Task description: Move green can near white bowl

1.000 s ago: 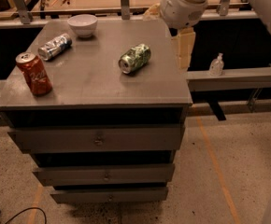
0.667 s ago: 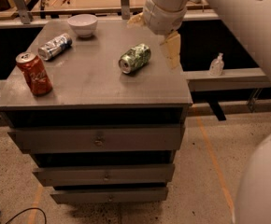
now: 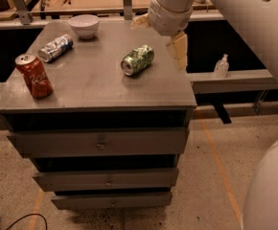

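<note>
The green can (image 3: 137,60) lies on its side right of the middle of the grey cabinet top (image 3: 96,87). The white bowl (image 3: 84,25) stands upright at the far edge of the top, left of the can. My gripper (image 3: 159,35) hangs above the far right corner of the top, just behind and to the right of the green can. It is open and empty, with one cream finger (image 3: 179,49) low over the right edge and the other near the back edge. It does not touch the can.
A silver-and-blue can (image 3: 55,47) lies on its side in front of the bowl. A red cola can (image 3: 34,75) stands upright at the left front. A small clear bottle (image 3: 221,66) sits on a ledge to the right. Drawers fill the cabinet front.
The arm has swung left, from beyond the cabinet's right edge to over its far right corner, closer to the green can. The cans and the bowl have not moved.
</note>
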You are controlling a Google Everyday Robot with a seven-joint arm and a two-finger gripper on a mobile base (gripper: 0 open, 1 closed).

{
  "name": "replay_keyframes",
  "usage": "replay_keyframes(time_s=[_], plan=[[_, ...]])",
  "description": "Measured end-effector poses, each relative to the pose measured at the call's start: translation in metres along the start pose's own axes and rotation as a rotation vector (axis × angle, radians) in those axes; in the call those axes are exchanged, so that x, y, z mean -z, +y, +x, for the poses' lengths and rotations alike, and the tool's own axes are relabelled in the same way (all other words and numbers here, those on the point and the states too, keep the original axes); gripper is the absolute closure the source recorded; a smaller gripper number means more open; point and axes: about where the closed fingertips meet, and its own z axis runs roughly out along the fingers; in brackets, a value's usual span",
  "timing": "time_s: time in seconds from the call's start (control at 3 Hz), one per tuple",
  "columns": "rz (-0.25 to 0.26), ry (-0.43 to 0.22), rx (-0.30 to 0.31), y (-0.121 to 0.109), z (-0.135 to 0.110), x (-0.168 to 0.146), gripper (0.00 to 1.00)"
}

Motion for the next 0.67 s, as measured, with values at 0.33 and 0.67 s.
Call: replay_keyframes(time_s=[0.33, 0.67], plan=[[-0.016, 0.008, 0.021, -0.007, 0.001, -0.005, 0.00], [-0.071, 0.008, 0.068, -0.020, 0.008, -0.022, 0.00]])
